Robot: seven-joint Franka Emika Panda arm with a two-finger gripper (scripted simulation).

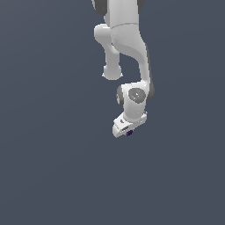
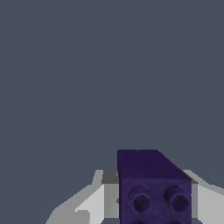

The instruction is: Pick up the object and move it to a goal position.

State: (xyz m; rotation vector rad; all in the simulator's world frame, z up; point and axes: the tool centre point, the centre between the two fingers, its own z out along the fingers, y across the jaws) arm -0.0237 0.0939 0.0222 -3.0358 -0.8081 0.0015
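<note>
Low in the wrist view, our purple-blue cube [image 2: 154, 188] sat clamped between the claw [image 1: 126, 131] fingers [image 2: 89, 203], at six o'clock beneath the arm. We judged the carry underway; next came travel to the goal, unseen.

Arm [image 1: 127, 39]: white shell, dark grey joint rings and caps.
Gripper [image 1: 126, 128]: white, with light grey shaded faces.
Cube [image 2: 153, 186]: dark purple-blue, plain; the face with round studs, set just beside the gripper's pale fingers [image 2: 94, 201], shows darker hollows.
Background [image 1: 48, 132]: uniform slate grey, unpatterned.
</note>
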